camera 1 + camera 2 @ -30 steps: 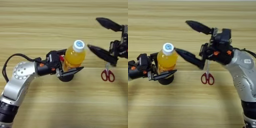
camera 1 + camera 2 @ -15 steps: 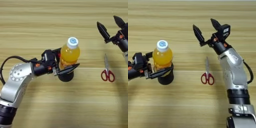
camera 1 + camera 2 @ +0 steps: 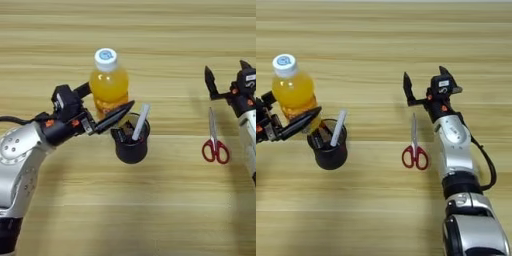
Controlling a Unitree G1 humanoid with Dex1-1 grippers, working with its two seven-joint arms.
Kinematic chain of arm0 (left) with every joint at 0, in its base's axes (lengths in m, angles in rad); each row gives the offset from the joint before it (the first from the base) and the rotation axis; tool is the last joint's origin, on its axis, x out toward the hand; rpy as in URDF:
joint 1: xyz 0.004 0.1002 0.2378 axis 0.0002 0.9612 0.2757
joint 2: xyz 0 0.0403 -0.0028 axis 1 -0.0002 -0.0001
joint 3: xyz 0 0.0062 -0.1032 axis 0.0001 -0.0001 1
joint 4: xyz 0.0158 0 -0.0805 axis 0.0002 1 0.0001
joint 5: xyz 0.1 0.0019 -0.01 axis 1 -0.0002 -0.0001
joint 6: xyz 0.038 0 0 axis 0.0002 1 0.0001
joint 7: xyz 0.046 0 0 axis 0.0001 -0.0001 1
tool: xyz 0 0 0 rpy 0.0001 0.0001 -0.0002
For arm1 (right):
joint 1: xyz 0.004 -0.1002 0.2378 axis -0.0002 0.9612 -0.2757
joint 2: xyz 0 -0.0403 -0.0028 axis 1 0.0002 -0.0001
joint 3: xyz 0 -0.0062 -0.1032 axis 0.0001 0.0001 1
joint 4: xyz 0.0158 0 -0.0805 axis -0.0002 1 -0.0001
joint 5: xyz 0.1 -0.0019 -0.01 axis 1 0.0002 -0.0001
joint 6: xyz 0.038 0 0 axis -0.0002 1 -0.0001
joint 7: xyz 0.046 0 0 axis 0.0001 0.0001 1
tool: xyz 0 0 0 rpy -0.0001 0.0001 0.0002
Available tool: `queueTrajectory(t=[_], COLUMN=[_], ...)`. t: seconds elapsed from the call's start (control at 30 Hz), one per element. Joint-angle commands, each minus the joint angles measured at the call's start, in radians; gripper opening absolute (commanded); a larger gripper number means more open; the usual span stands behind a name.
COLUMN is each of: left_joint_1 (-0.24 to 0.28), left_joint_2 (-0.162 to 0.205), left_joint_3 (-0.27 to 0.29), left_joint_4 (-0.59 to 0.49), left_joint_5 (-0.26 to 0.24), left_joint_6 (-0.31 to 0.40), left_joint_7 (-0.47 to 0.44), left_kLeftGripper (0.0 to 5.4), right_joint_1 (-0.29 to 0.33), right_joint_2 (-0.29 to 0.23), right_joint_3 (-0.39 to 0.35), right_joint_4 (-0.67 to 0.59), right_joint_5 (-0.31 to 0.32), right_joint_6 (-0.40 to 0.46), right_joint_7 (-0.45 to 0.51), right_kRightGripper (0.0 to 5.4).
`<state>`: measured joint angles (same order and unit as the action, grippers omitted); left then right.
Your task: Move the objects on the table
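The tabletop [image 3: 150,30], a light wooden surface with long pale grain stripes, filled both views and carried two items.

The left arm [image 3: 20,155], silver-shelled, entered from the lower left. Its gripper [image 3: 107,105] reached toward the middle with jaws clamped on the orange drink bottle [image 3: 108,82]: one black finger crossed the front of the bottle's lower body, the other showed behind at its left side. The bottle stood upright in this grip, white cap uppermost, and its base was hidden behind the finger and the cup rim, but it was held clear of the tabletop.

The right arm [image 3: 456,160] rose from the lower right edge. Its gripper [image 3: 423,82] sat above the tips of the scissors with jaws spread wide apart, holding nothing; it was clear of the tabletop.

The black pen cup [image 3: 131,145] stood just right of and in front of the bottle, directly under the left gripper's front finger. A white pen [image 3: 140,120] leaned out of it toward the right; other dark contents could not be made out.

The red-handled scissors [image 3: 414,145] lay flat and closed, blades pointing away from the robot toward the right gripper, handles nearest the robot, well apart from the cup and just left of the right forearm.
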<state>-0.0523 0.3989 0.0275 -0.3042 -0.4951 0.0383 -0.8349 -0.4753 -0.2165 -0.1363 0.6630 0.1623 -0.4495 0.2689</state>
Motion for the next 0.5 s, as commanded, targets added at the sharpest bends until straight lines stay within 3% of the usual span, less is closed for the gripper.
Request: queueTrajectory(t=[0.03, 0.17, 0.5], left_joint_1=[-0.011, -0.035, -0.053], left_joint_2=[-0.030, -0.063, -0.156], left_joint_3=[0.084, 0.130, 0.122], left_joint_4=[-0.003, 0.037, 0.156], left_joint_5=[-0.023, 0.013, 0.178], left_joint_6=[0.013, 0.024, 0.032], left_joint_7=[0.114, 0.245, 0.512], left_kLeftGripper=[3.41, 3.41, 3.40], right_joint_1=[-0.033, -0.041, -0.051], right_joint_2=[0.007, 0.010, 0.014], right_joint_3=[-0.009, -0.016, -0.017], right_joint_4=[0.031, 0.050, 0.072], right_joint_5=[-0.006, -0.001, -0.008], right_joint_6=[-0.031, -0.040, -0.059], right_joint_7=[-0.004, -0.004, -0.007], right_kRightGripper=[5.40, 5.40, 5.40])
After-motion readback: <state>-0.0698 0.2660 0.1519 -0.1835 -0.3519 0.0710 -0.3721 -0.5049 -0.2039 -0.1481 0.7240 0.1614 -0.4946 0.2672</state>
